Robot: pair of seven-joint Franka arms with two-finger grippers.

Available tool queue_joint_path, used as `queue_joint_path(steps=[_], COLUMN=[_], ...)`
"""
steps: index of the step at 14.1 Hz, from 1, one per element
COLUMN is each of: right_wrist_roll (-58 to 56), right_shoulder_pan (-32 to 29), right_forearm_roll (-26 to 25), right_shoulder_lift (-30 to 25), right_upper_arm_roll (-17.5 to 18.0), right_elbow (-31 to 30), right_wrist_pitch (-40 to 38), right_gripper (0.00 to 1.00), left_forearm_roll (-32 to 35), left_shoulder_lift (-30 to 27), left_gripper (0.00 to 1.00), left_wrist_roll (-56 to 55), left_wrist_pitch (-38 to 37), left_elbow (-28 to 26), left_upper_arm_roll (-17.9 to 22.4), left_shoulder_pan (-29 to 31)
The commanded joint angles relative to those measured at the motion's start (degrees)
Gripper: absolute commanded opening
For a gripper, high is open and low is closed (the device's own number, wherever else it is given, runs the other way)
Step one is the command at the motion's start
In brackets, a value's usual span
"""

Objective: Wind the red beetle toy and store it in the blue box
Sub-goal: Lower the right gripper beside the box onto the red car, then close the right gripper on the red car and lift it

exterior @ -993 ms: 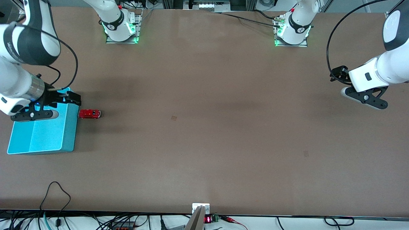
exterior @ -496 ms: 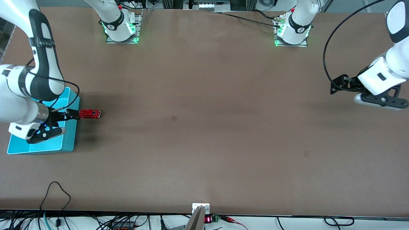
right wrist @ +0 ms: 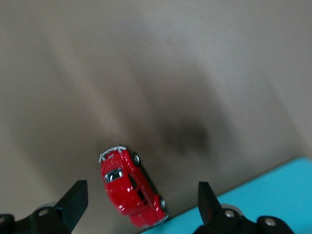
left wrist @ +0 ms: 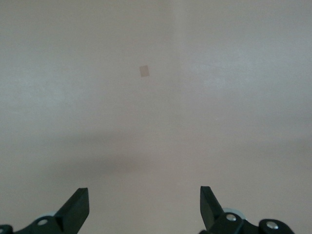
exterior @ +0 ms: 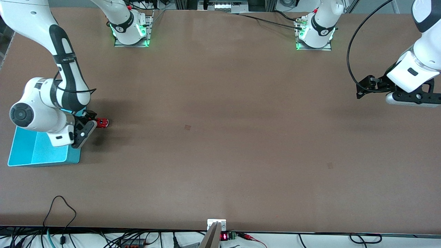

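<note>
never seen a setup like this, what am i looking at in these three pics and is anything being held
Two robot arms are bolted along one edge of a brown table. The wide picture is from a high camera facing them; the other two are from cameras on each arm's wrist, looking past its two fingers.

On the table sit a small red toy car and, right beside it, a blue box, both at the right arm's end.

The right gripper is open, low over the car, not gripping it. The left gripper waits open over bare table at its own end.

Nothing is held.

Wide brown table (exterior: 220, 137), black cables (exterior: 62, 220) along its near edge.
</note>
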Motion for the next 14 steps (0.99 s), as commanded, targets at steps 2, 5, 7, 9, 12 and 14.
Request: queue_joint_path(steps=[2,5,7,9,12,14], right_wrist_roll=[-15.33,-19.56,-23.33,-27.81,-28.36,-30.98], right_shoulder_pan=[1.16,0.9,-0.06,-0.15,-2.52,-3.66], right_forearm_roll=[-0.2,-0.2,-0.2,-0.12,-0.2,-0.2], right_shoulder_lift=[-1.69,-1.87,-2.04,-2.22,-2.75,-2.57], right_upper_arm_roll=[0.44,0.44,0.44,0.44,0.44,0.44], right_elbow=[-4.1,-7.61,-10.07,-11.83,-13.07,-14.47], right_wrist_pitch=[4.06,5.81,8.53,10.56,11.1,14.06], right_gripper=[1.0,1.0,1.0,1.0,1.0,1.0], left_forearm_roll=[1.39,1.3,1.3,1.3,1.3,1.3], left_shoulder_lift=[-1.28,-1.19,-1.19,-1.28,-1.19,-1.19], left_gripper=[1.0,1.0,1.0,1.0,1.0,1.0], left_wrist_roll=[-1.07,-0.99,-0.99,-0.99,-1.07,-1.07], left_wrist_pitch=[-0.79,-0.79,-0.88,-0.96,-1.49,-1.67], left_elbow=[-0.58,-0.58,-0.58,-0.58,-0.58,-0.49], left_upper_arm_roll=[-0.24,-0.15,-0.15,-0.15,-0.15,-0.15], left_shoulder_pan=[-0.07,0.02,0.02,0.1,0.02,0.02])
